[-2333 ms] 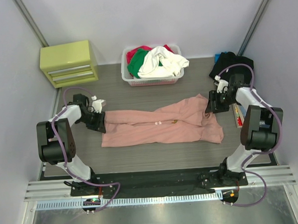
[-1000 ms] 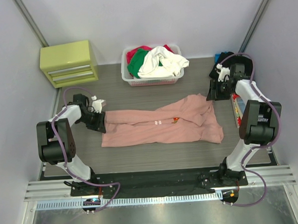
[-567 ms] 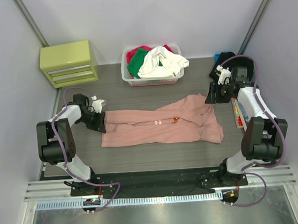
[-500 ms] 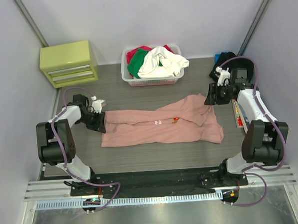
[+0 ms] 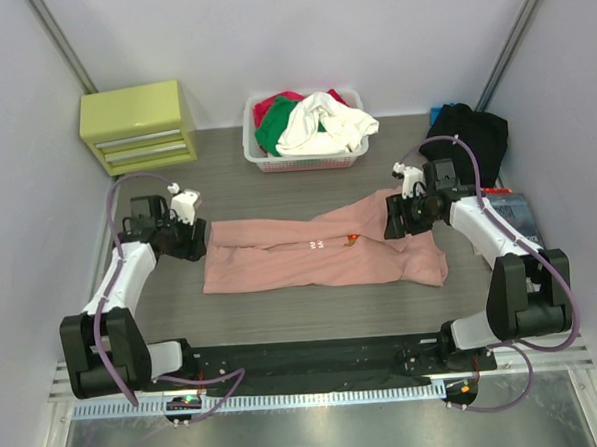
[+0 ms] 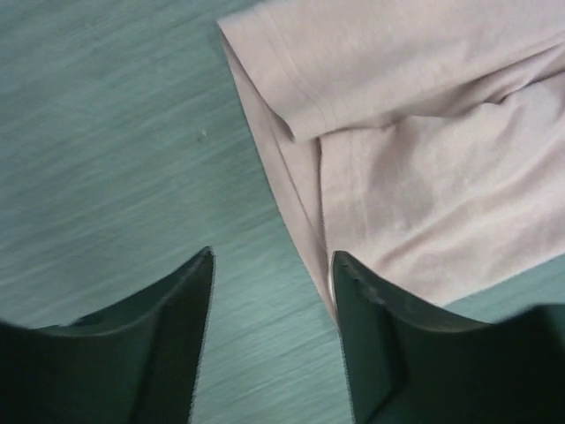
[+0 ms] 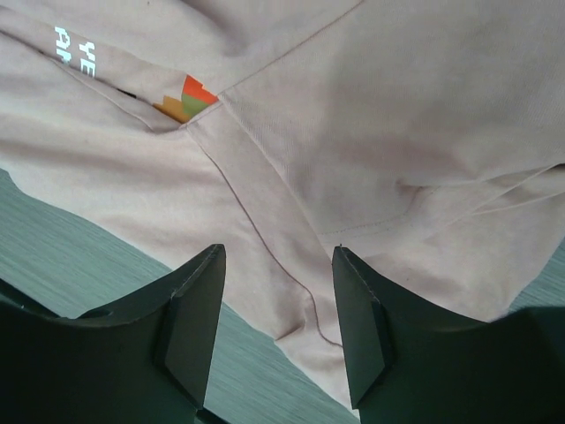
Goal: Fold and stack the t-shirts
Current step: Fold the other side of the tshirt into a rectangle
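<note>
Quick rundown for you. The salmon-pink t-shirt (image 5: 320, 254) lies in the middle of the table (image 5: 226, 177), folded into a long band that runs from the left side toward the right side. Its right end is bunched and wider, with a flap folded over on top. The small print (image 7: 188, 99) sits about mid-band, an orange-and-green pixel bit with some white lettering next to it.

Your left gripper (image 6: 274, 258) is at the left end of the pink shirt, low over the table. Its jaws are apart with nothing between them: bare table shows in the gap, and the shirt's folded hem runs right along the inside of one finger. I can't tell if it's actually touching the cloth.

Your right gripper (image 7: 278, 252) is over the right end of the shirt, jaws also spread, with pink fabric and a seam visible in the gap. It isn't pinching anything.

The black t-shirt (image 5: 469, 134) is a heap in the far right corner, well apart from the pink one. A white basket (image 5: 305, 161) of mixed clothes sits at the far edge, and a yellow-green drawer unit (image 5: 138, 127) is in the far left corner.
</note>
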### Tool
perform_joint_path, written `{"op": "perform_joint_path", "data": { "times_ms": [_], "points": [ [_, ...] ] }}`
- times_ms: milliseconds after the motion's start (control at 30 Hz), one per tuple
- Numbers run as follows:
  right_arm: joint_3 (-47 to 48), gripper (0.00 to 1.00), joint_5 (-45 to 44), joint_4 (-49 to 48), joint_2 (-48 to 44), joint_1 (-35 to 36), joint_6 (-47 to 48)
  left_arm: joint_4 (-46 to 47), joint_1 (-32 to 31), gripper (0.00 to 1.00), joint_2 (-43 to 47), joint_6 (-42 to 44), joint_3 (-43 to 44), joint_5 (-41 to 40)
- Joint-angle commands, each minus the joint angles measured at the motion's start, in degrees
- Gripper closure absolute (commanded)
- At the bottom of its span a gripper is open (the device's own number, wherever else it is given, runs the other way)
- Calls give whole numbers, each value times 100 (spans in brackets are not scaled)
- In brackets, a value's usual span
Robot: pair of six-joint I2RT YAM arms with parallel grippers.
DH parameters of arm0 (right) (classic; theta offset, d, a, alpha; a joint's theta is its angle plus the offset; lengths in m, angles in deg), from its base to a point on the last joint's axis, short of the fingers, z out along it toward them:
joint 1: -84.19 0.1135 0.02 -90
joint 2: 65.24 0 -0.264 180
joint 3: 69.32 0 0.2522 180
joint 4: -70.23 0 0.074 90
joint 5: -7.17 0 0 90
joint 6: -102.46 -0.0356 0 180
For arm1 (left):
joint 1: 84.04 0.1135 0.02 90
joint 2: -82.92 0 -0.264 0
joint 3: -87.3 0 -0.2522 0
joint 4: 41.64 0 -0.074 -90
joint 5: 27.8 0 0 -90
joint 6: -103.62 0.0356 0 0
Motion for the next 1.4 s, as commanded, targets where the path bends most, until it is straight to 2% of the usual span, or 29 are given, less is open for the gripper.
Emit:
{"op": "perform_joint_path", "data": {
  "times_ms": [0,100,233,267,367,533,733,1133,1367],
  "points": [
    [181,43,-120,-295,77,179,-58,243,-31,37,-634,-148,469,-131],
    [269,43,-120,-295,68,249,-58,-242,-23,34,-1585,-324,1180,325],
    [155,43,-427,-286,-80,293,74,-671,-22,34,-2212,-500,1735,1309],
    [77,43,-445,-303,-98,311,109,-813,-22,34,-2317,-509,1867,1763],
    [-47,43,-498,-347,-142,320,109,-1051,-22,34,-2555,-571,2193,2328],
    [-109,43,-498,-418,-81,337,118,-1034,-14,33,-2389,-571,2185,2356],
    [-91,43,-525,-471,-55,346,92,-1394,12,35,-2854,-535,2378,2418],
    [-214,43,-542,-532,-72,346,109,-823,101,34,-2477,-887,2053,1750],
    [-223,43,-560,-558,-55,355,109,-867,83,35,-2810,-957,2115,1680]
  ]
}}
